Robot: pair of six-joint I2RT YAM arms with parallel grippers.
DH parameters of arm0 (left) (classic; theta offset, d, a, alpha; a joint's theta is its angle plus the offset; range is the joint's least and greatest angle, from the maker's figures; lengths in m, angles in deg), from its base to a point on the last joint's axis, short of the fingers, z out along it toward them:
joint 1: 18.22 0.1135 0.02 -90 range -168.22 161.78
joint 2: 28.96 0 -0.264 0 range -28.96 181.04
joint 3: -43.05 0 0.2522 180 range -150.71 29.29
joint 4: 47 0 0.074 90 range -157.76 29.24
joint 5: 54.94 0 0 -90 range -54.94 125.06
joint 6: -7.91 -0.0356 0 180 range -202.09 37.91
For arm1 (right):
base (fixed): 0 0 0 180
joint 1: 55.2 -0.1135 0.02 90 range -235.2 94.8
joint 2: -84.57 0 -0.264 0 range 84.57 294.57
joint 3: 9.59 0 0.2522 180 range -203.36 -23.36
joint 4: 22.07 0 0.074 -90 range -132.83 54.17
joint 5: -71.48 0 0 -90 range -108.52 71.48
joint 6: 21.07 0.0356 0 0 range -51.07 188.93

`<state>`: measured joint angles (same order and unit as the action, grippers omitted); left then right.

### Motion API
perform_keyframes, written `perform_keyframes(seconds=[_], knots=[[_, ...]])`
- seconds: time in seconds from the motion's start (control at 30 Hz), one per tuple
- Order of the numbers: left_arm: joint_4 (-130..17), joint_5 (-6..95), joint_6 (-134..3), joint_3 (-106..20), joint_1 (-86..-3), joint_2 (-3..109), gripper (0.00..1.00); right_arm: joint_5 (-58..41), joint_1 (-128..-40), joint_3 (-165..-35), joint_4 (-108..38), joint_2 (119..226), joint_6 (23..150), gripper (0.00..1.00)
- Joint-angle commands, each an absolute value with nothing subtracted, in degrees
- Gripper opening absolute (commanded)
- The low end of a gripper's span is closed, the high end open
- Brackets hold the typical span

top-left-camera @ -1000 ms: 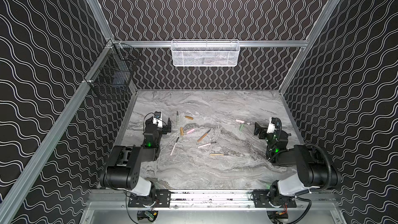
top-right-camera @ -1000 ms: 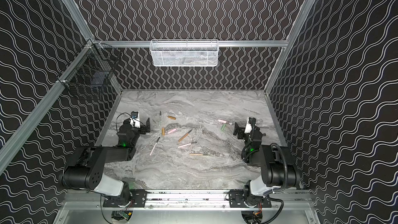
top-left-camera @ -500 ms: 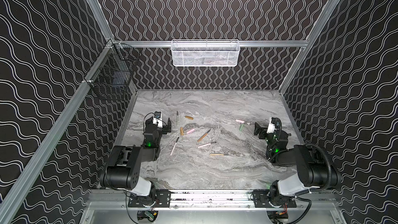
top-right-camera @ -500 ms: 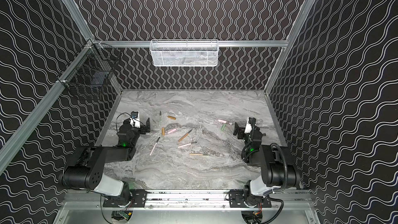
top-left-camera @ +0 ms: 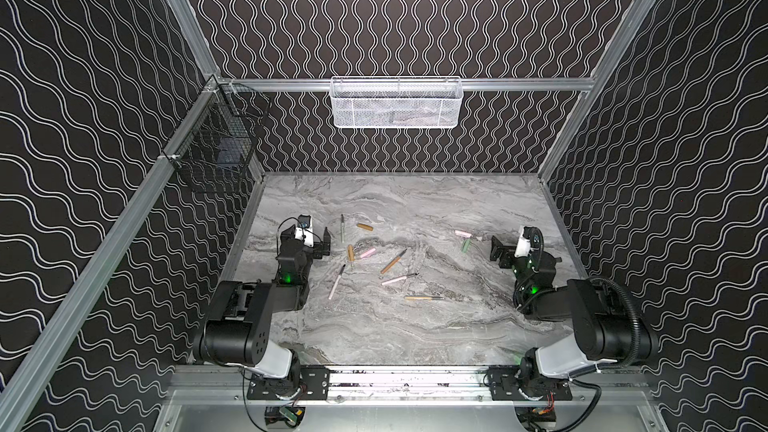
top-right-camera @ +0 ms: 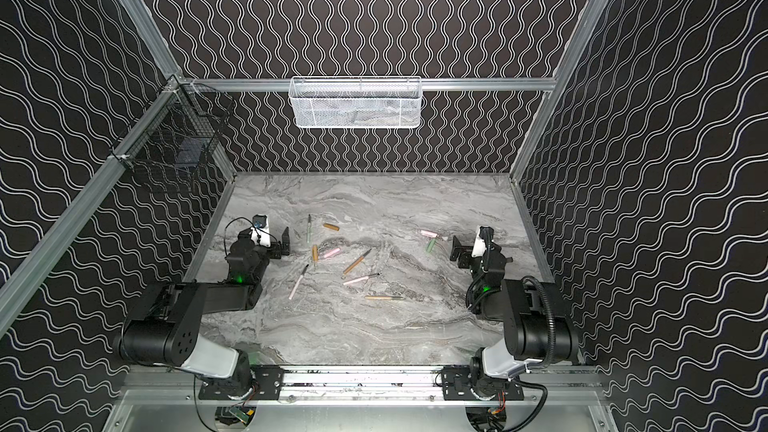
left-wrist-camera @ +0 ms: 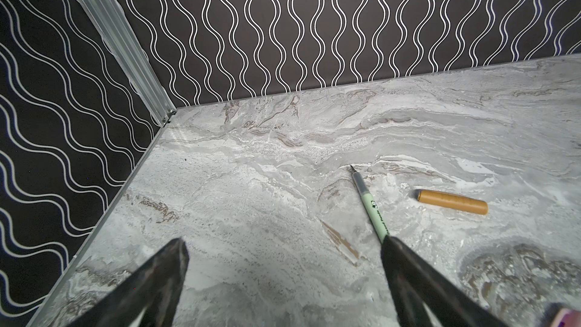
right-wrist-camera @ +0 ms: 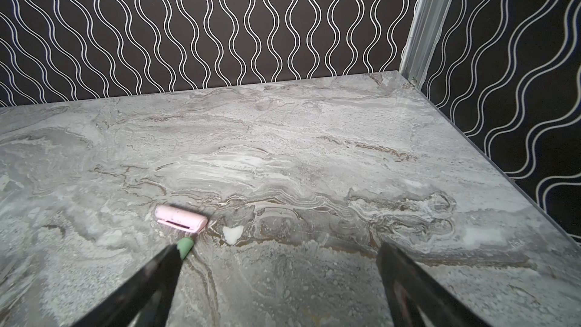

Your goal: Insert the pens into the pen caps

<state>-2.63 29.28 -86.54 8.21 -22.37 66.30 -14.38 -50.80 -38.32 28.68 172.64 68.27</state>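
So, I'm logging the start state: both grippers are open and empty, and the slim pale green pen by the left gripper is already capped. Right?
No: the slim pale green pen is uncapped; the left wrist view shows its thin dark tip bare. The left gripper and right gripper are open and empty.

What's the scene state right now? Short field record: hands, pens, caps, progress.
left hand: open, empty, green pen beside one finger
right hand: open, empty, green cap at one finger, pink cap just beyond it
pens: five, uncapped, flat on table; green pen, pink pens, brown pens
caps: five, loose; brown caps, second pink cap, plus the two by the right hand
progress: no pen capped yet
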Motion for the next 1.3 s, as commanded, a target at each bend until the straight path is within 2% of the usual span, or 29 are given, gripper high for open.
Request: perform_keyframes(seconds=[0.0,0.5,0.57,0.7,0.83,0.93,1.0,1.07,1.1,1.27], knots=[[-1.7,29.1,-86.0,8.0,-22.2,66.3,0.99,-13.8,-50.8,-38.4,31.1,172.6,68.4,1.0],[-1.3,29.0,-86.1,8.1,-22.2,66.1,0.99,-14.9,-49.9,-38.9,30.4,172.7,69.1,1.0],[-5.0,27.2,-85.5,7.1,-22.3,63.5,0.99,-16.8,-50.1,-39.3,29.9,171.9,69.4,1.0],[-25.8,25.1,-84.7,-0.5,-22.7,52.6,0.99,-20.8,-50.6,-51.8,3.3,165.4,70.5,1.0],[-42.7,25.4,-80.3,-11.7,-22.8,43.8,0.99,-31.0,-54.9,-68.5,-18.3,159.5,80.9,1.0],[-54.6,26.9,-72.6,-21.3,-22.8,40.5,0.99,-24.2,-53.7,-82.6,-38.8,159.0,93.9,1.0],[-60.9,28.4,-68.0,-27.0,-22.7,40.2,0.99,-21.6,-53.1,-83.4,-40.6,158.9,100.8,1.0],[-68.1,29.8,-65.1,-32.9,-22.6,40.9,0.99,-13.7,-52.7,-81.3,-35.9,159.0,100.3,1.0],[-70.5,30.8,-64.5,-34.9,-22.5,41.3,0.99,-12.9,-52.7,-81.8,-36.8,159.4,100.2,1.0],[-71.8,33.8,-55.9,-37.1,-20.0,43.0,0.99,-8.7,-52.9,-82.0,-41.6,159.1,100.0,0.85]])
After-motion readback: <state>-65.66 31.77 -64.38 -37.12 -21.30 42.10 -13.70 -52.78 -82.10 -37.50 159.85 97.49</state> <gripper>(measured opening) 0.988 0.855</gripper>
